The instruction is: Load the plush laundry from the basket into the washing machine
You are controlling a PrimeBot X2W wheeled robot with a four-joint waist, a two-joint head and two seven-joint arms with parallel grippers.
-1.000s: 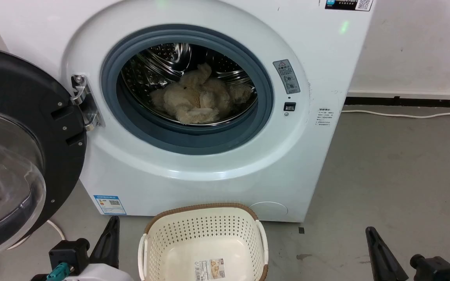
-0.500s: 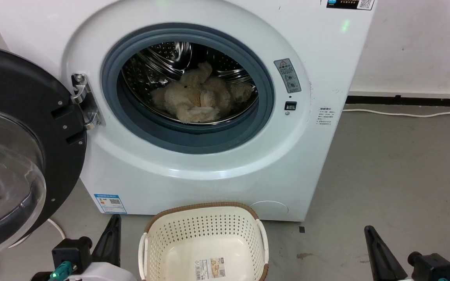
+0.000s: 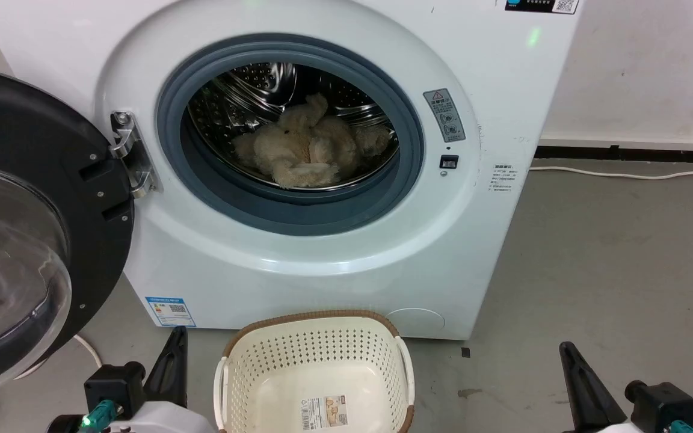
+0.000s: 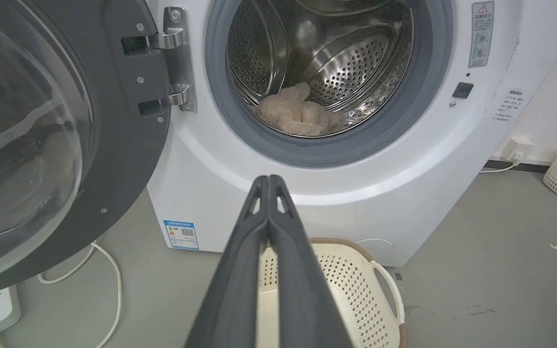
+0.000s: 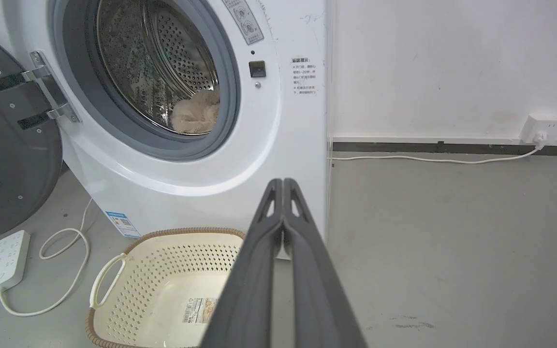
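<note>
No wording can be read letter by letter. On the front of the washing machine (image 3: 491, 78), a grey warning sticker (image 3: 447, 115) at about 3 o'clock of the porthole (image 3: 291, 210) carries a red triangle sign and round pictograms. Toward 4 o'clock, a block of small dark print (image 3: 501, 178) is too fine to read. A blue-bordered label (image 3: 170, 311) with a QR code sits at 7 o'clock. A black sticker (image 3: 542, 6) with a QR code sits at 2 o'clock. A paper label (image 3: 322, 412) with a barcode lies on the bottom of the basket (image 3: 310, 317).
</note>
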